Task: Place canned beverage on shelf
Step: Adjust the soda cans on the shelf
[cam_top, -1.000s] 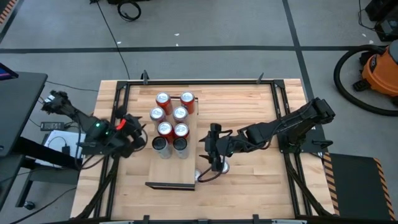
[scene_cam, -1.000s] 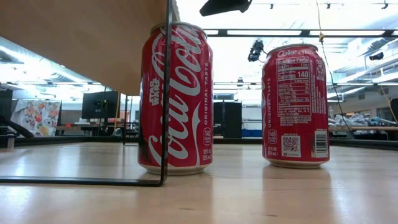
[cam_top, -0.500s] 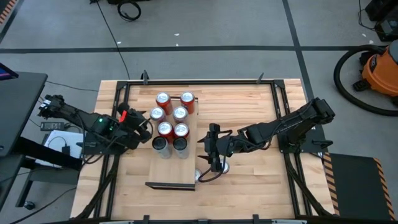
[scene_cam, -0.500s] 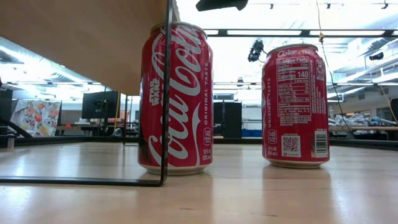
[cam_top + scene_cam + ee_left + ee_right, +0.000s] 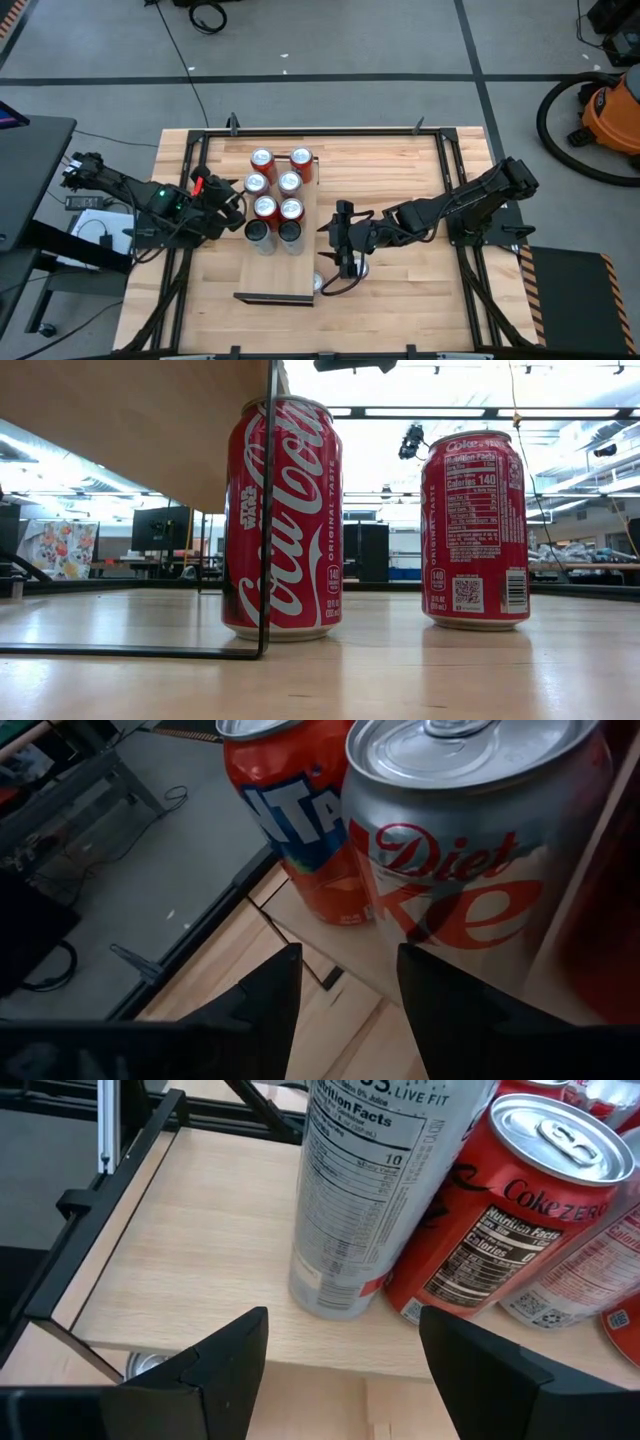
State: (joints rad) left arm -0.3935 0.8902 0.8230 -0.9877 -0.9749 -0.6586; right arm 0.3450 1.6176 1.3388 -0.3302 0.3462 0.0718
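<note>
The shelf (image 5: 278, 225) carries eight cans; up close they read Diet Coke (image 5: 470, 850), Fanta (image 5: 295, 810), Coke Zero (image 5: 500, 1210). Two Coca-Cola cans (image 5: 283, 520) stand on the desk (image 5: 400, 290), seemingly below. Left tool (image 5: 232, 207) gapes partway and right tool (image 5: 338, 245) wide, both empty.

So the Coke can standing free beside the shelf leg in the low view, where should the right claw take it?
Probably around the upper half of its round wall, coming down from above. The can stands upright with bare table around it, and the open right claw hangs about over it. Keep clear of the second can under the shelf.
</note>
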